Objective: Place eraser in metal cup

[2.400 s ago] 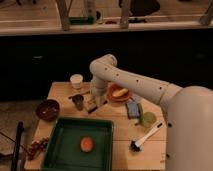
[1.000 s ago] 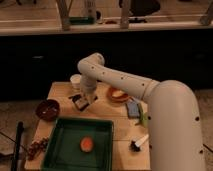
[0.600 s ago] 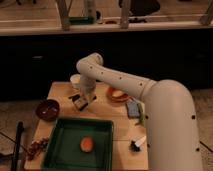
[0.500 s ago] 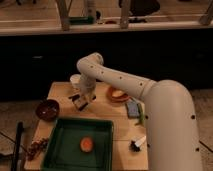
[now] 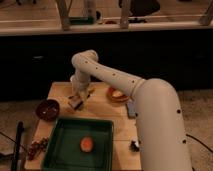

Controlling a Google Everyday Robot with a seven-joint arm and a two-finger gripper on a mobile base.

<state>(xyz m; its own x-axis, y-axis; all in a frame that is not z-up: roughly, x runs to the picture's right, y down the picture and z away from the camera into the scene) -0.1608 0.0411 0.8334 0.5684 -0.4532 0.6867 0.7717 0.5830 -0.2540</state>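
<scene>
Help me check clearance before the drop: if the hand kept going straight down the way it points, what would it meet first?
Probably the metal cup, right beneath the hand near the table's left side; depth is unclear.

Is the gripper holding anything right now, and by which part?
Cannot be told. The gripper hangs low over the table's left side, with a small dark shape at its tip; whether that is the tan-brown eraser is unclear.

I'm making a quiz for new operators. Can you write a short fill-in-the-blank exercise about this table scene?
1. The tool hangs over the table's ____ half.
2. The green tray holds one ____ object.
3. The dark brown bowl sits to the ____ of the tool.

Missing words: left; orange; left
</scene>
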